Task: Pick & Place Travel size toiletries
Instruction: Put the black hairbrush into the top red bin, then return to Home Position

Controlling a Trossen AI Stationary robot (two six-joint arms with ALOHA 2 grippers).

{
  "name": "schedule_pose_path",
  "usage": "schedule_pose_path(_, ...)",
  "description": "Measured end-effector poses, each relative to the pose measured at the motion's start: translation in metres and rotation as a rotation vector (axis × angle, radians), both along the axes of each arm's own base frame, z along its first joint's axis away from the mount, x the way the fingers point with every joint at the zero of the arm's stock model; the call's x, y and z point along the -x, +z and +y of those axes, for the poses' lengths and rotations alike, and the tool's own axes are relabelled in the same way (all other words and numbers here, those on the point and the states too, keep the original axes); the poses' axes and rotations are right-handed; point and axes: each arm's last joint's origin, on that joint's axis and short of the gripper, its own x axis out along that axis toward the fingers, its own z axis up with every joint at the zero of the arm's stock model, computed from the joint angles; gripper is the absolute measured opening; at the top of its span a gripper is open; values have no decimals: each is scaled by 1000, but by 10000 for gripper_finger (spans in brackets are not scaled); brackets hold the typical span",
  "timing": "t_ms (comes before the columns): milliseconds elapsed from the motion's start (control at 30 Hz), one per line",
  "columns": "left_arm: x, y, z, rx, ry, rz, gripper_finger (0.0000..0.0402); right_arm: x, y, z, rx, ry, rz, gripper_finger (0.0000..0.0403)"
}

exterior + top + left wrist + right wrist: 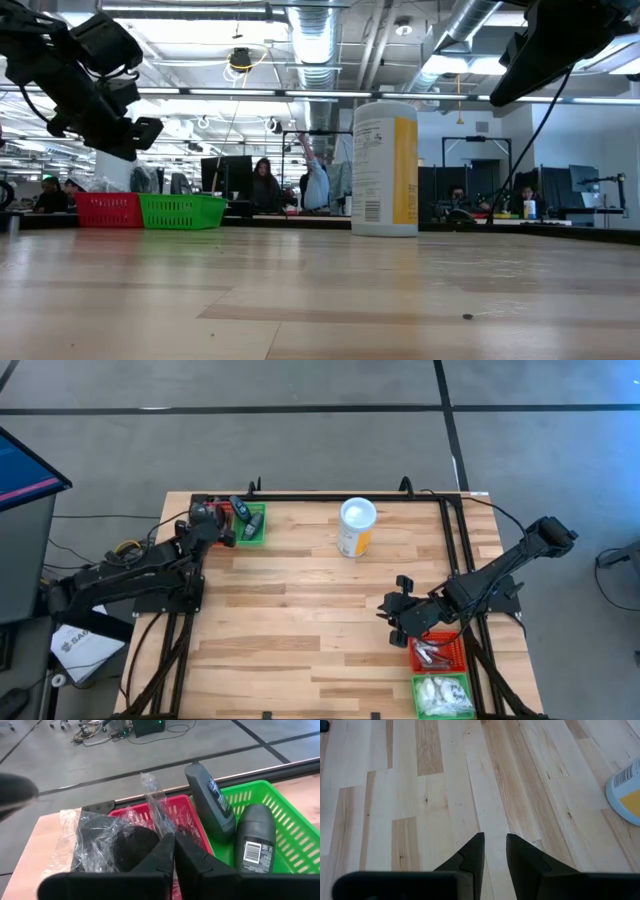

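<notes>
Left jaws together on clear wrap (pixel 150 800), puck (pixel 107 845) half hidden; right jaws slightly apart, empty

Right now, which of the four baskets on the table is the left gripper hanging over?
The red basket in the far left corner. The left gripper is over it, shut on clear wrap. The green basket stands beside it; the other two are near the right arm.

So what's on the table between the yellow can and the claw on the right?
Nothing: from the yellow canister to the right gripper it's bare wood, seen in the high view.
</notes>
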Motion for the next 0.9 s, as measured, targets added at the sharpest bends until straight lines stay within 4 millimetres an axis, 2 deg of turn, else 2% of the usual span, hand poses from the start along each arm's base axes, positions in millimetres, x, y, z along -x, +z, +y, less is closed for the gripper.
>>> schedule_pose_path(233, 1, 1, 0, -18, 21, 7, 24, 0, 0, 0, 0, 0, 0, 72)
schedule_pose_path(633, 1, 2, 1, -39, 30, 25, 133, 0, 0, 0, 0, 0, -1, 72)
schedule_pose_path(900, -6, 7, 1, -57, -47, -8, 163, 0, 0, -1, 14, -12, -9, 72)
